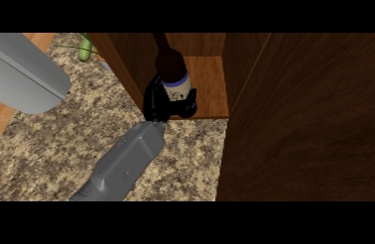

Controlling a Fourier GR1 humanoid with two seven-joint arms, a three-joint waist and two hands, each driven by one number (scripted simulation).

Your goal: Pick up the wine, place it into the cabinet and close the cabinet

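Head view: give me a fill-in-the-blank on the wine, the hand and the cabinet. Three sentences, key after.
1. The left hand has its fingers curled round the ____ of the wine bottle.
2. The wine bottle is inside the open cabinet, held over its ____ shelf.
3. The counter in front of the cabinet has a speckled ____ top.

Missing words: base; wooden; stone

Your left hand [162, 101] covered the wine bottle [173, 72] below its label. Beyond the hand, the bottle's neck merged into cabinet [293, 119] shadow. You couldn't see the right hand.
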